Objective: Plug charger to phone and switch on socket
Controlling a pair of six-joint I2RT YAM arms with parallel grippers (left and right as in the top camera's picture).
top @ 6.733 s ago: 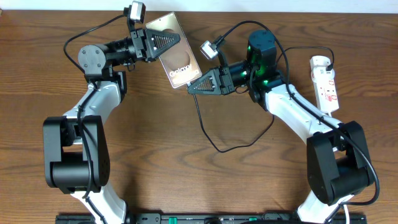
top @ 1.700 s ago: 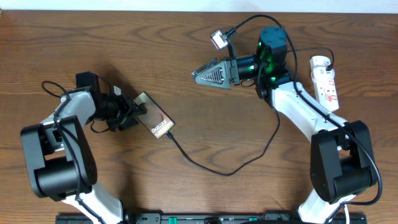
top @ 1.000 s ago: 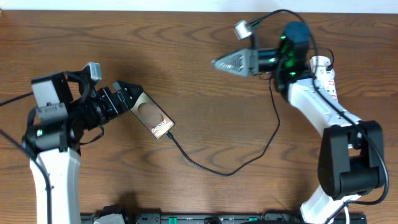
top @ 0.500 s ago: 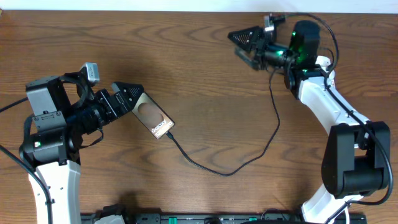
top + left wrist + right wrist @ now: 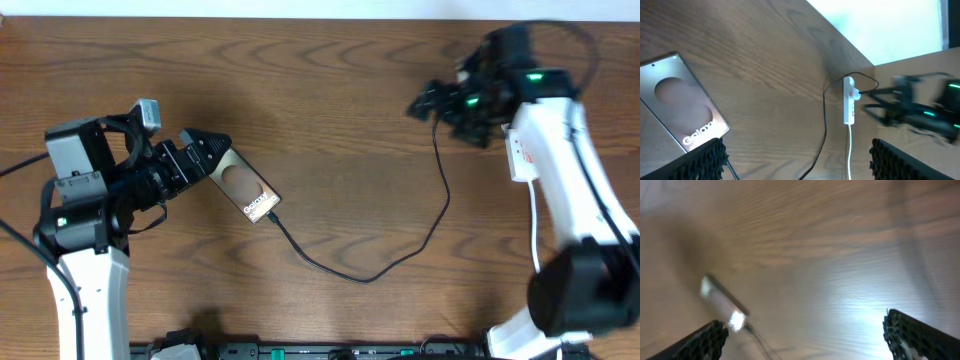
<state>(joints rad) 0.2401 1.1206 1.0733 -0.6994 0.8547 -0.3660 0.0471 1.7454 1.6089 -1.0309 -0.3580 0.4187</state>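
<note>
The phone (image 5: pixel 246 190) lies flat at the table's left, its brown face and white lettering clear in the left wrist view (image 5: pixel 682 107). My left gripper (image 5: pixel 208 158) stands open at the phone's far-left end, nothing between its fingers (image 5: pixel 700 161). The charger (image 5: pixel 360 278) runs from the phone's lower right corner in a long loop up to the socket (image 5: pixel 519 160), a white strip mostly hidden under my right arm and plainer in the left wrist view (image 5: pixel 849 100). My right gripper (image 5: pixel 428 101) is open and blurred, just left of the socket. Its own view is smeared, with the phone (image 5: pixel 722 302) small and far off.
The wooden table (image 5: pixel 340 130) ends at a pale wall along the back edge. The socket's white cord (image 5: pixel 849 150) trails toward the front. Thick black arm cables (image 5: pixel 560 30) arch over the right arm near the back right corner.
My right arm has swung right and come down, from the back middle to beside the socket. The left arm, phone and charger have stayed still over the last second.
</note>
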